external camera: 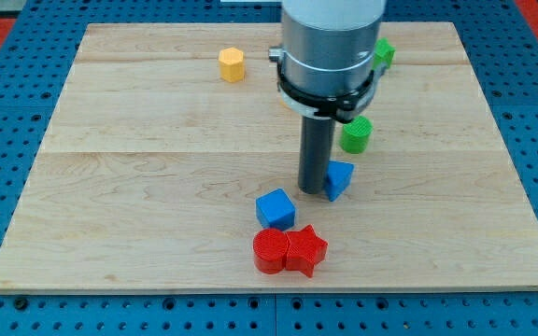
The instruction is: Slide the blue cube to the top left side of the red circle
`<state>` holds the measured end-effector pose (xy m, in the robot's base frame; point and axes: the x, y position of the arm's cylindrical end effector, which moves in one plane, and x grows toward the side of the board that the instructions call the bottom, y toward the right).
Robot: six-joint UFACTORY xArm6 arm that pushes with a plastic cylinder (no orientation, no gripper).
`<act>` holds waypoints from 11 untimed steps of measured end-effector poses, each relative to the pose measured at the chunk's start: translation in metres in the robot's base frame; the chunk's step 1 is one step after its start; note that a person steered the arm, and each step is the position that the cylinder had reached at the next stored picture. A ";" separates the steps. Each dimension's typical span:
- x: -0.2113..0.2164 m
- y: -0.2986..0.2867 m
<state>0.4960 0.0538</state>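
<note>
The blue cube (276,208) sits on the wooden board (157,187) just above the red circle (270,251), a little to its upper right and close to touching it. A red star (306,249) lies against the red circle's right side. My tip (315,191) stands just right of and above the blue cube, with a small gap between them. A blue triangular block (339,178) rests against the rod's right side.
A yellow hexagon block (233,64) lies near the view's top, left of the arm. A green round block (356,134) sits right of the rod. Another green block (384,52) shows partly behind the arm's grey body at the top.
</note>
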 end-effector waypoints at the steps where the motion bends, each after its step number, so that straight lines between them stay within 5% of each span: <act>1: 0.007 0.032; 4: 0.054 -0.058; 6: 0.024 -0.001; 8: 0.031 -0.080; 11: 0.033 -0.055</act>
